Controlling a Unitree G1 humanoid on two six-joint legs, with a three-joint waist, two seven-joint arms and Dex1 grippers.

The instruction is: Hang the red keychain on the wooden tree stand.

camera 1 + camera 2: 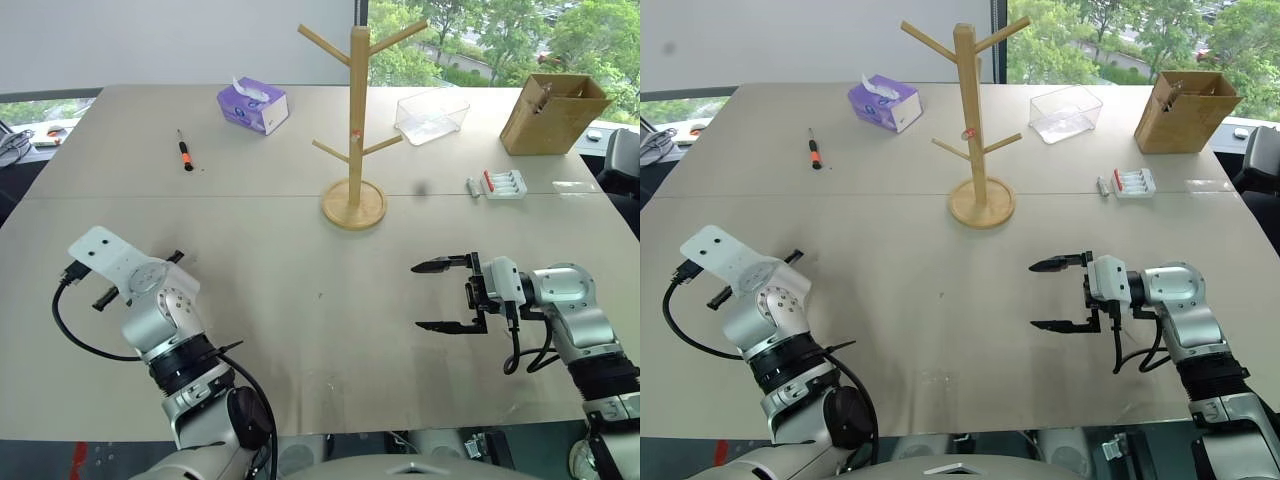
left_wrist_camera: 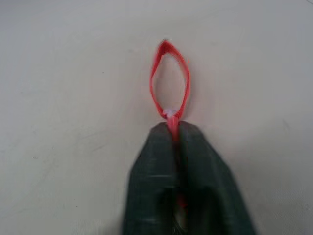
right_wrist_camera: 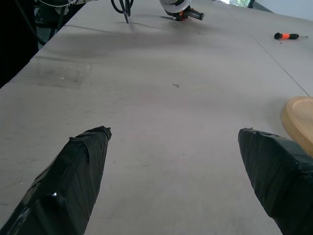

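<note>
**Left tool pinched on the strap, loop free ahead of it**

The left tool has its two black fingers pressed together on the red keychain, gripping it at the gathered end where the strap narrows, and the open loop stands out beyond the fingertips over the bare desk. We take the pale glint just at the pinch to be the metal part, though the close view is too soft there to be sure. From the head camera the left wrist sits at the near left of the desk and covers the keychain.

The right tool hangs spread wide and empty above the desk, near the right edge, fingers pointing across toward the middle.

We judge the keychain to be very light and limp: a thin fabric strap that will sag, swing and twist as the arm travels, with little to resist a slip if the pinch is shallow. Holding it at the gathered end looks right to us, because it leaves the whole loop clear to drop over a peg. The loop is narrow, so the approach to the peg will want care.

The wooden tree stand stands upright on its round base at mid-desk, well apart from the left tool, its angled pegs all bare.
</note>
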